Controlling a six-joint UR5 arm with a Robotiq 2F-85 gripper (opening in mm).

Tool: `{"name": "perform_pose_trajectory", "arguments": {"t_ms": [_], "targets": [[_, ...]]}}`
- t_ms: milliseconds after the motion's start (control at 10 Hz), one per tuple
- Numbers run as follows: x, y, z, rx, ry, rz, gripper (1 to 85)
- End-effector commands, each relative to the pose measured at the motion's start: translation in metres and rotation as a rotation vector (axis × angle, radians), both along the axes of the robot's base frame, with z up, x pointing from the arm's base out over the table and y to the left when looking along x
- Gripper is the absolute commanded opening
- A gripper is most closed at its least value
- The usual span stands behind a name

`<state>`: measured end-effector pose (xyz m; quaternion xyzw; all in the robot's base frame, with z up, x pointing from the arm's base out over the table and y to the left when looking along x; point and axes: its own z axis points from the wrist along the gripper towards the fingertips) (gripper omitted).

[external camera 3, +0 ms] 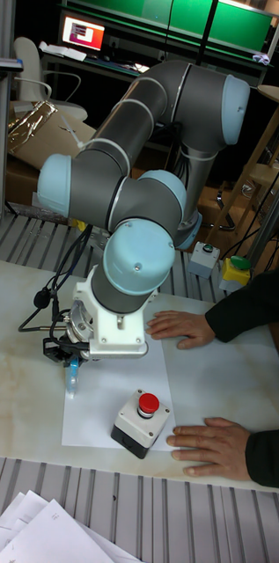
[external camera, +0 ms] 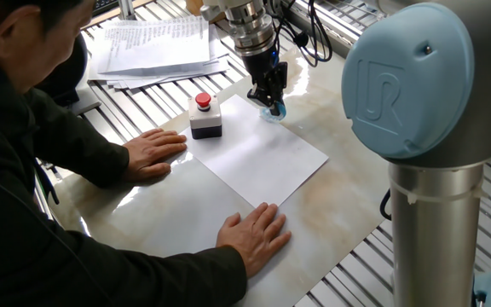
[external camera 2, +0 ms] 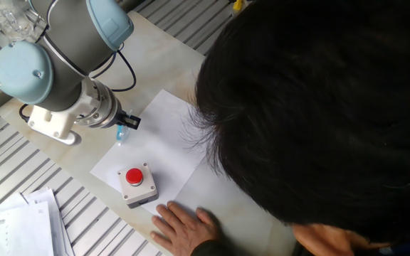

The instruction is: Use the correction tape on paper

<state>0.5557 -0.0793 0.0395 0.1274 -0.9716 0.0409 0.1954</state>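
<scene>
I see the end effector (external camera: 270, 101) clamped on the correction tape (external camera: 274, 109), its black fingers (external camera: 262, 85) pinching the light-blue dispenser from both sides. The tape hangs tip-down and its lower end meets the paper (external camera: 258, 152) partway along the sheet's far edge, on the side away from the person. From the other fixed view I read the same contact: the correction tape (external camera 2: 120, 133) sits at the paper's (external camera 2: 169, 135) edge farthest from the person, held by the end effector (external camera 2: 124, 125). In the tall fixed view the correction tape (external camera 3: 71, 376) points down onto the paper's (external camera 3: 99, 413) left edge, under the end effector (external camera 3: 66, 354).

The paper lies flat on the pale marbled surface (external camera: 331, 200). The grey button box (external camera: 205, 117) with its red button stands on the paper's edge, near the tape but apart from it. One of the person's hands (external camera: 154, 151) rests flat beside the paper just past the box, and the other hand (external camera: 254, 233) presses on the paper's near corner. A stack of printed pages (external camera: 156, 45) lies well away from the paper, beyond the button box.
</scene>
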Motion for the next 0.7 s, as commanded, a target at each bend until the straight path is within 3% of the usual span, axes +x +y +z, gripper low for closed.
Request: {"name": "perform_pose_trajectory", "arguments": {"t_ms": [0, 600], "targets": [[-0.0015, 0.0018, 0.001, 0.011, 0.004, -0.006, 1.7], [-0.0059, -0.0008, 0.0005, 0.01, 0.012, 0.003, 1.7]]}}
